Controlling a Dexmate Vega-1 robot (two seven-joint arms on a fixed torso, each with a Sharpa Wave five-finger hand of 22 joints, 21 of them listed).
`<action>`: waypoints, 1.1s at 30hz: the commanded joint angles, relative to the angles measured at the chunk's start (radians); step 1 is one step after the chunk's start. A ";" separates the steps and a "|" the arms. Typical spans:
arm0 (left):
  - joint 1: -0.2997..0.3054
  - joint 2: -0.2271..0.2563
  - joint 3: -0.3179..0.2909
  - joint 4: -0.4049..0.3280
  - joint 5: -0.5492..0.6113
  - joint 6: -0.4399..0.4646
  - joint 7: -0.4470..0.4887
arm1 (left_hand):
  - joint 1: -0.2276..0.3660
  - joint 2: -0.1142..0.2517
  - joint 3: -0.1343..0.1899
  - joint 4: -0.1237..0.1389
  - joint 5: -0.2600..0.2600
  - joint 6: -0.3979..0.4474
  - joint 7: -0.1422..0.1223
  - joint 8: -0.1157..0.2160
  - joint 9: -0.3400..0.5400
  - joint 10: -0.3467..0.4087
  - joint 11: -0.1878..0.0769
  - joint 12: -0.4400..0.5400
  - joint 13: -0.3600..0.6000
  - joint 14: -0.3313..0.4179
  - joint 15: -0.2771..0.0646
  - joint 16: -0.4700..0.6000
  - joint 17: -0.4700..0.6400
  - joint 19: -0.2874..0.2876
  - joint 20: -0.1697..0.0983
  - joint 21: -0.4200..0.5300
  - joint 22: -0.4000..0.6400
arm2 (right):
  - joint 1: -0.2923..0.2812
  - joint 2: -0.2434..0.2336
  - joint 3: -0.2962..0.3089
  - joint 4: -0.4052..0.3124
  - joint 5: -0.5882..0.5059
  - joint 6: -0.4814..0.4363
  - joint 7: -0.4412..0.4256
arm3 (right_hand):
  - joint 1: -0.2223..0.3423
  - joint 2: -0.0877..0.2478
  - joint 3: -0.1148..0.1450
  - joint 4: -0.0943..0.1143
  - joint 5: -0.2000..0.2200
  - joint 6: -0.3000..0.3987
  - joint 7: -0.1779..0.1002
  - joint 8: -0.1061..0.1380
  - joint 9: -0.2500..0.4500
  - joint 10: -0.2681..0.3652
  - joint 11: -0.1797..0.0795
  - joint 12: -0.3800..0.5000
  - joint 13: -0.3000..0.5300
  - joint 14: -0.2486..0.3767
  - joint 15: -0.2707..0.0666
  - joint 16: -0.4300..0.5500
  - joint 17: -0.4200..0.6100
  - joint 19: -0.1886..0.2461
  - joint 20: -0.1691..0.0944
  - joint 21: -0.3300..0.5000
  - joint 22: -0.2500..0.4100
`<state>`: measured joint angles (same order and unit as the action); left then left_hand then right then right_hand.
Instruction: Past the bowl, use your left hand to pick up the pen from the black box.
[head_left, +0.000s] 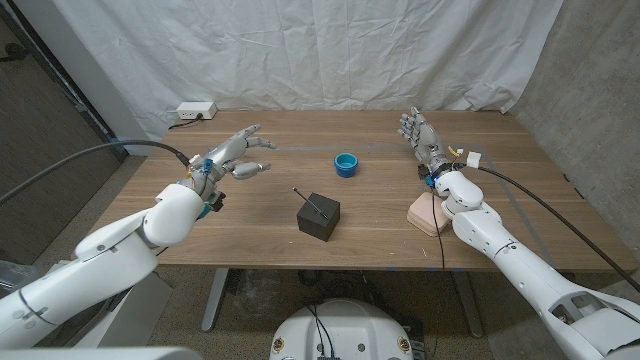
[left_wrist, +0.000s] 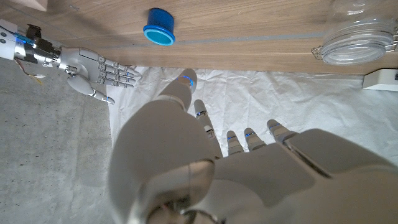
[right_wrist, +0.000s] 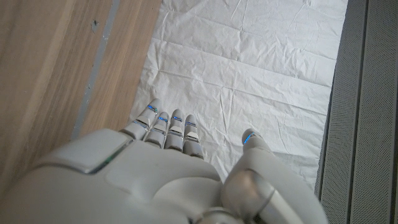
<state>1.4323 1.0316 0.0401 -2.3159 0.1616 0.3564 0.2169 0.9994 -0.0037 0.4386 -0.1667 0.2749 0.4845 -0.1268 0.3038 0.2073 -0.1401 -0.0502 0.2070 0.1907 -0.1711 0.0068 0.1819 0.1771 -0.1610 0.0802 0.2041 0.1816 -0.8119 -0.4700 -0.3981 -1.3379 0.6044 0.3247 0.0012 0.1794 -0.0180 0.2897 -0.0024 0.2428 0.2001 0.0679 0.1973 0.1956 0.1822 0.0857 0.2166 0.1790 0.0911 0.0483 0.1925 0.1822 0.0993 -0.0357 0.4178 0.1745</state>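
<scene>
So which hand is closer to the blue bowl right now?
Right, narrowly. The right hand stands to the robot's right of the bowl, slightly farther back on the table; the left hand hovers on its other side, a bit farther off. Neither touches it.

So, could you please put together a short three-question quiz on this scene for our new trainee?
1. True or false: the pen lies on the black box.
2. Which is nearer the left robot hand? A) the power strip B) the pink block C) the right robot hand
3. Fill in: the bowl is coloured ____.

Key: 1 true; 2 A; 3 blue.
</scene>
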 joint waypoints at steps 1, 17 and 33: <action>0.011 0.025 -0.008 -0.027 0.045 0.021 -0.035 | 0.015 0.000 -0.005 0.005 -0.003 0.013 -0.010 0.009 0.002 -0.001 -0.015 0.007 0.003 -0.015 -0.011 0.002 -0.001 -0.004 0.001 0.002 0.001 | -0.003 -0.001 -0.004 -0.019 -0.008 -0.012 -0.016 | 0.005 0.009 -0.001 -0.006 -0.001 0.007 0.000 0.004 -0.001 0.005 0.002 -0.003 0.005 0.006 0.006 -0.001 0.003 0.006 -0.004 -0.003 0.003; -0.012 0.066 0.019 -0.072 0.101 0.069 -0.094 | 0.026 -0.006 -0.016 0.009 -0.008 0.029 -0.024 0.010 0.003 0.002 -0.022 0.006 0.003 -0.016 -0.015 0.002 -0.001 -0.004 0.000 0.002 0.002 | -0.004 0.000 0.000 -0.027 0.004 -0.009 -0.006 | 0.004 0.009 -0.003 -0.007 -0.002 0.006 -0.001 0.003 -0.001 0.005 0.003 -0.004 0.005 0.006 0.006 -0.001 0.003 0.008 -0.004 -0.009 0.003; -0.095 0.114 0.106 -0.113 0.176 0.149 -0.162 | 0.036 -0.008 -0.027 0.014 -0.013 0.025 -0.032 0.002 0.004 -0.002 -0.024 0.004 0.003 -0.022 -0.016 0.001 0.000 -0.006 0.002 0.001 0.002 | -0.001 0.014 0.004 -0.015 0.024 0.004 0.011 | 0.003 0.009 -0.005 -0.008 -0.003 0.007 0.000 0.003 -0.001 0.005 0.003 -0.004 0.005 0.006 0.008 -0.001 0.003 0.011 -0.003 -0.014 0.003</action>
<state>1.4173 1.1008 0.0569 -2.3912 0.2747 0.4387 0.1051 1.0244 -0.0129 0.4191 -0.1536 0.2624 0.5095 -0.1519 0.3095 0.2070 -0.1351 -0.0703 0.2070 0.1908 -0.1706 -0.0036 0.1819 0.1771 -0.1610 0.0802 0.2041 0.1817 -0.8152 -0.4671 -0.3969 -1.3639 0.6075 0.3164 -0.0066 0.1795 -0.0180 0.2856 -0.0065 0.2428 0.2001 0.0679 0.1973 0.1956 0.1822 0.0857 0.2166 0.1790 0.0911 0.0483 0.1925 0.1839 0.0992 -0.0358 0.4065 0.1745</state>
